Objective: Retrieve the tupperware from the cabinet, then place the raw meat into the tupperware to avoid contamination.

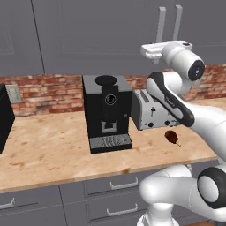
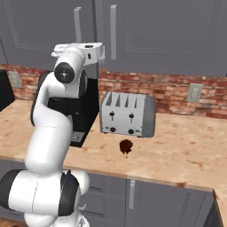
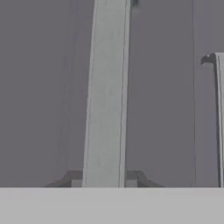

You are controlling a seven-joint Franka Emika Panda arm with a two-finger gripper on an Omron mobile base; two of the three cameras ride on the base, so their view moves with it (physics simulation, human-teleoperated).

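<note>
A: What is seen at counter level?

B: A wooden counter [image 1: 53, 150] is shown against a red brick wall [image 2: 177, 95]. On it a black coffee machine [image 1: 107, 112] is set, with a silver toaster [image 2: 128, 114] just beside it. The raw meat [image 2: 126, 147], a small dark reddish-brown lump, is laid on the counter in front of the toaster, apart from it. Grey drawers [image 1: 110, 185] are fitted below the counter.

A: And where is the arm raised to?

B: The white arm is lifted to the cabinet [image 1: 97, 35], whose left grey door is seen slightly ajar. The gripper [image 2: 98, 52] is held at a long vertical bar handle [image 3: 106, 94] near the seam between two doors. In the hand view that handle is centred and very close, and a second handle [image 3: 219, 118] is glimpsed at the right edge.

A: Are the fingers clenched on the handle?

B: That cannot be told; the fingertips are hidden, though they appear to be set closely about the bar. The tupperware cannot be located with the door only slightly ajar.
</note>
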